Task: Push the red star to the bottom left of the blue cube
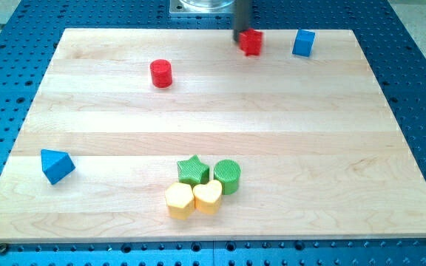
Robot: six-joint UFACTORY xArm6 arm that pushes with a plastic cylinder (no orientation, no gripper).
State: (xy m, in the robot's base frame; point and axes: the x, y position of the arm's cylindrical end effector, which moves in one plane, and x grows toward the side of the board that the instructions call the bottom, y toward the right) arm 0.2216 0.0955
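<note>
A: Take the wooden board (213,111) as the landmark and begin at the view's bottom. What sits nearest?

B: A tight cluster just below the board's middle. Two pale yellow pieces touch side by side: a yellow block (180,200) with flat facets, possibly a hexagon, and a yellow heart (208,196). Behind them, touching, are a ribbed green star (193,170) and a green cylinder (227,176).

A: And toward the board's left edge?

B: A blue wedge-like block (56,165), well apart from the cluster. Its exact shape is hard to make out; it reads as a triangular prism.

A: Further back?

B: A red cylinder (161,74) stands upright in the board's upper left part, alone.

A: The red star?

B: The red star (251,42) is at the board's top edge, right of centre. Its outline is small and blurred, so the points barely show. The blue cube (303,43) sits near it on the view's right, not touching.

A: Any claw, open or closed?

B: There is none; the arm ends in a dark rod, cut off by the view's top. My tip (241,38) touches the red star's left side.

A: Materials?

B: Pale grained wood for the board, lying on a blue perforated table (420,89); the blocks look matte.
</note>
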